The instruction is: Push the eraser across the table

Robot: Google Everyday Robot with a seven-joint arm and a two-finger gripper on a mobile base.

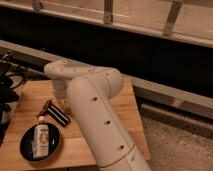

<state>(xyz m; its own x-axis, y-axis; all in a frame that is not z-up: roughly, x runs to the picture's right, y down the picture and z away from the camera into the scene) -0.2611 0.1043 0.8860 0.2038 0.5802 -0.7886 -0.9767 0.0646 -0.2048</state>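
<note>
The eraser, a flat black block with a pale stripe, lies slanted on the light wooden table, left of the middle. My gripper points down just behind the eraser's far end, close to it or touching it. My thick white arm crosses the middle of the table and hides much of its top.
A small red-and-dark object lies just left of the eraser. A black round plate with a white packet sits at the front left. Dark equipment stands past the table's left edge. A gravel floor lies to the right.
</note>
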